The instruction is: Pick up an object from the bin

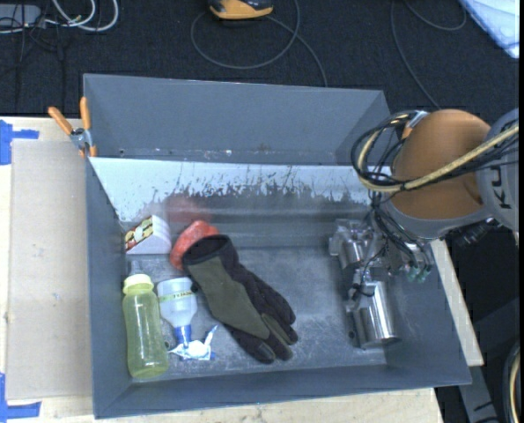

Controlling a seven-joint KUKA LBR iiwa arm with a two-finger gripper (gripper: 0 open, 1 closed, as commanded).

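Note:
My gripper (pixel 364 263) hangs low over the right side of the bin, near the right wall. Right below it, towards the front, a shiny metal cylinder (pixel 373 321) lies on the bin floor, and the gripper's lower end meets its top end. I cannot tell whether the cylinder is gripped. A dark olive glove (pixel 242 300) lies in the middle of the bin, well to the left of the gripper.
By the glove's cuff sits a red round thing (pixel 196 233), with a small white box (pixel 150 234) to its left. At the front left lie a yellow-green bottle (pixel 143 329), a small clear bottle (pixel 179 306) and a crumpled white scrap (pixel 195 351).

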